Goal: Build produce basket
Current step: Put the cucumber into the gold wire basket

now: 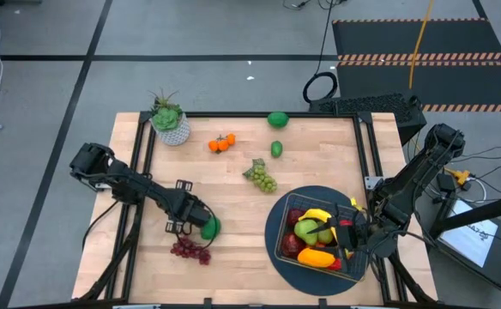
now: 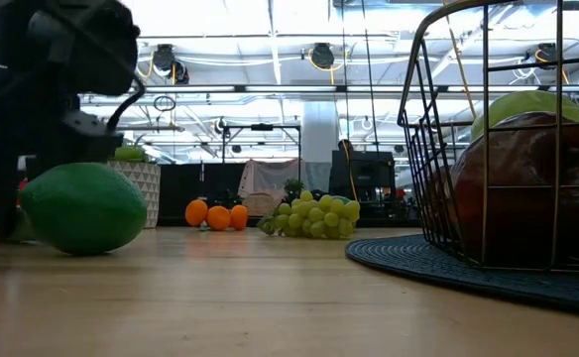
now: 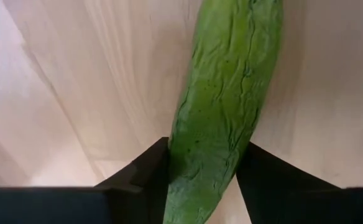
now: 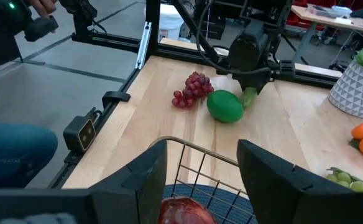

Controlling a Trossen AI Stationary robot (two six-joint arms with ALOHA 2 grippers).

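1. The left gripper (image 1: pixel 201 227) is down at the table's front-left, its fingers pinching the end of a cucumber (image 3: pixel 222 112) lying flat on the wood, probably getting a firm hold before lifting.
2. The right gripper (image 1: pixel 351 230) is hovering over the basket's (image 1: pixel 355 264) rim, fingers half open and holding nothing.
3. The basket is sitting on the round mat (image 1: pixel 274 225) with a banana (image 1: pixel 317 215), a pear and red fruit already inside.
4. Still waiting outside: one purple grape bunch (image 1: pixel 190 250), one green bunch (image 1: pixel 262 177), three limes (image 1: pixel 277 119), and a small cluster of oranges (image 1: pixel 221 143).

My black left gripper (image 3: pixel 201 186) pinches a speckled green cucumber (image 3: pixel 228 106) at frame centre. Purple grapes (image 1: pixel 190 250) lie lower left on pale striped wood; oranges (image 1: pixel 221 144) and a white-patterned pot (image 1: pixel 173 130) sit upper left.
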